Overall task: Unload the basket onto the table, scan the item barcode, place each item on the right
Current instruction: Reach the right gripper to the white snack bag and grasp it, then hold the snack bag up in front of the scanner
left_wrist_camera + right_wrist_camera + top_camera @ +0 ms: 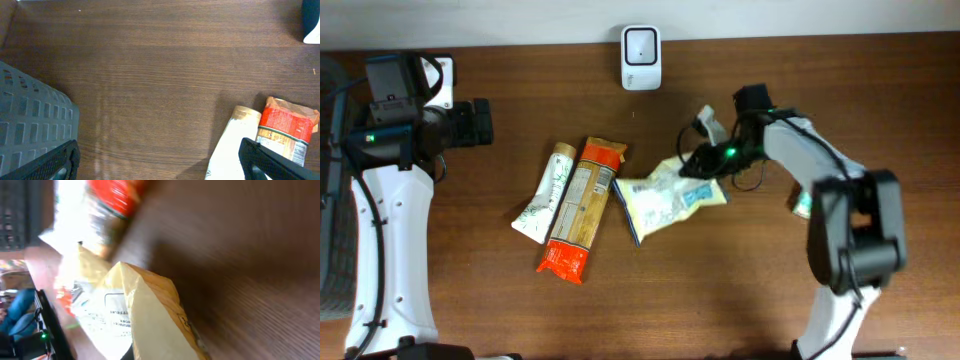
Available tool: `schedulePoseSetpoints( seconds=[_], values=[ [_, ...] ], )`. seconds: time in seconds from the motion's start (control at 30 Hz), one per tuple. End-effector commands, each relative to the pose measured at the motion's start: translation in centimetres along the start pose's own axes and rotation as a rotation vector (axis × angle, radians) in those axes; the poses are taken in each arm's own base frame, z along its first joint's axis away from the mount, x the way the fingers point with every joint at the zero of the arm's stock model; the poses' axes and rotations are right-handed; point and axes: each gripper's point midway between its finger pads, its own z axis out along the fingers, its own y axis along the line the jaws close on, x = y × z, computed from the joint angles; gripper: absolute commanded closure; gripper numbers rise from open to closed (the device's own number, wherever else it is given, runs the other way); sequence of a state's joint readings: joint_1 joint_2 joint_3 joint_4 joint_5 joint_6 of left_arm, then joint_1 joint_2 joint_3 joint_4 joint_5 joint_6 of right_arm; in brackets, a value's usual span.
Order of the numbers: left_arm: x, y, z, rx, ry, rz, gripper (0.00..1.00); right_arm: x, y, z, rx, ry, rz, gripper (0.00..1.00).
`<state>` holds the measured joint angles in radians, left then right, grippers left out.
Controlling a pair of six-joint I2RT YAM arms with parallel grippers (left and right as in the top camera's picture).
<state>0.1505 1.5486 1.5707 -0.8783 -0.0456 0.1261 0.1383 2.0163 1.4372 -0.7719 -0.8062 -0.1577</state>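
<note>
Right gripper clenched on the pale yellow bag, left gripper gaping over bare wood.

The right arm is reaching in from the right side and its jaws are pinched onto the bag's upper right edge. The bag is being lifted off the table near the middle, below and a little right of the white scanner at the far edge. In the right wrist view the bag's printed face fills the lower frame, blurred. Just left of it a red packet lies touching a white pouch. The left jaws are released, holding nothing, with a grey basket beside them.
</note>
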Motion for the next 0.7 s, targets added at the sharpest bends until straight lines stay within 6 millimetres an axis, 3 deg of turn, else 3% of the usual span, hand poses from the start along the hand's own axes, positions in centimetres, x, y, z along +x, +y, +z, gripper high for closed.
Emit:
schedulePoseSetpoints(
  seconds=[0.0,0.03,0.17,0.4,0.47,0.57,0.67],
  values=[
    [0.1,0.3,0.1,-0.007,0.003,-0.012,0.01,-4.1,8.0,-7.2,-0.041,-0.202,-0.263,0.96],
    [0.1,0.3,0.1,-0.007,0.003,-0.012,0.01,-4.6,9.7,-9.1,-0.032,-0.25,-0.314,0.96],
    [0.1,0.3,0.1,-0.007,0.003,-0.012,0.01,-4.7,13.7,-12.9,-0.022,-0.344,-0.362,0.96],
    [0.1,0.3,0.1,-0.007,0.003,-0.012,0.01,-5.2,13.5,-13.4,0.013,-0.366,-0.341,0.96],
    [0.1,0.3,0.1,-0.007,0.003,-0.012,0.01,-6.5,11.3,-14.1,0.154,-0.41,-0.238,0.96],
    [0.1,0.3,0.1,-0.007,0.003,-0.012,0.01,-9.8,7.9,-17.1,0.584,-0.515,-0.203,0.96],
    [0.1,0.3,0.1,-0.007,0.003,-0.012,0.01,-14.7,7.2,-19.0,1.037,-0.61,-0.392,0.96]
  ],
)
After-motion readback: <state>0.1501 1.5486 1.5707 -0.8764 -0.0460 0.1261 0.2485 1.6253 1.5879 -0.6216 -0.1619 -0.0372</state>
